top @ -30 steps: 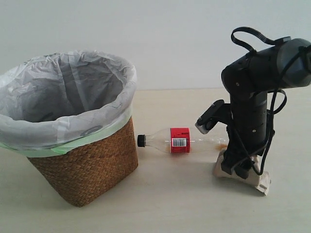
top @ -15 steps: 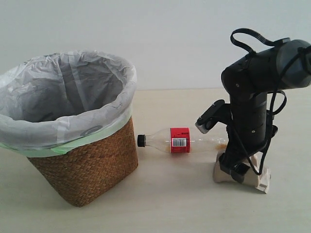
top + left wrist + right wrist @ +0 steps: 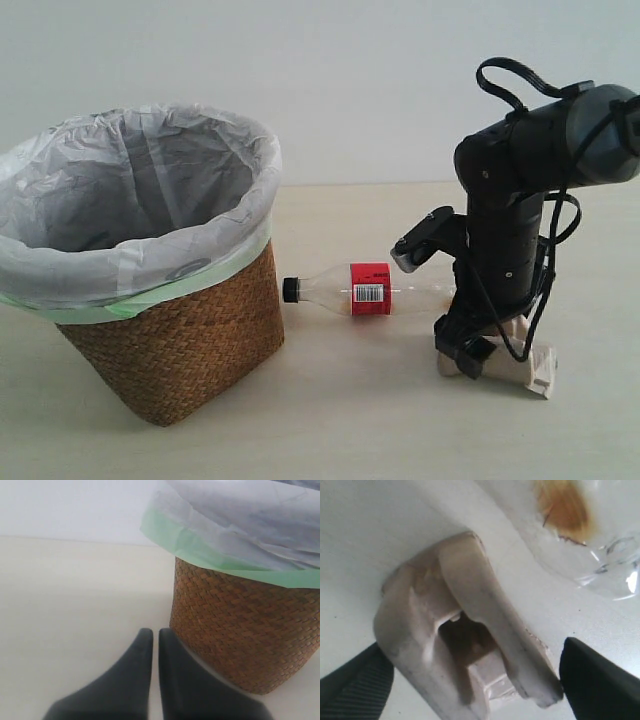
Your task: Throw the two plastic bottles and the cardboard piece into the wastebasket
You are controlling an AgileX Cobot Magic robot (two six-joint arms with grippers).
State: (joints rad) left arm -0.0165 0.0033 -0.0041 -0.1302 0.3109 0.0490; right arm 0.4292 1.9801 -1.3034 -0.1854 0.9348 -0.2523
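one arm shows in the exterior view: my right arm, bent over at the right of the bench [image 3: 330,420], forearm pitched steeply down with its wrist low over the cardboard piece [image 3: 528,366]. right tool [image 3: 472,672]: fingers [image 3: 355,685] spread wide, one on each side of the cardboard piece [image 3: 465,630], which sits between them; whether the pads touch it i cannot tell. the piece looks to lie on the bench with its hollow side facing the wrist camera.

left tool [image 3: 151,655]: fingers [image 3: 127,675] drawn together with only a thin slit between, nothing held. it sits well above the bench, just beside the woven wall of the wastebasket [image 3: 240,625], with the bag's green edge overhanging above it. this arm is not seen in the exterior view.

task items: red-label bottle [image 3: 370,290] lies on its side on the bench, black cap pointing at the wastebasket [image 3: 180,340] and just short of its wall. its base end lies close by the right arm; the right wrist view shows the clear base [image 3: 590,540] with a brown residue inside, near the cardboard piece. i can see only this one bottle.

edges and room: the wastebasket stands upright at the left, mouth open, bag rim [image 3: 150,270] folded over the outside. open bench lies in front of the bottle and between basket and arm. the cardboard piece sits apart from the basket, with the bottle between them.
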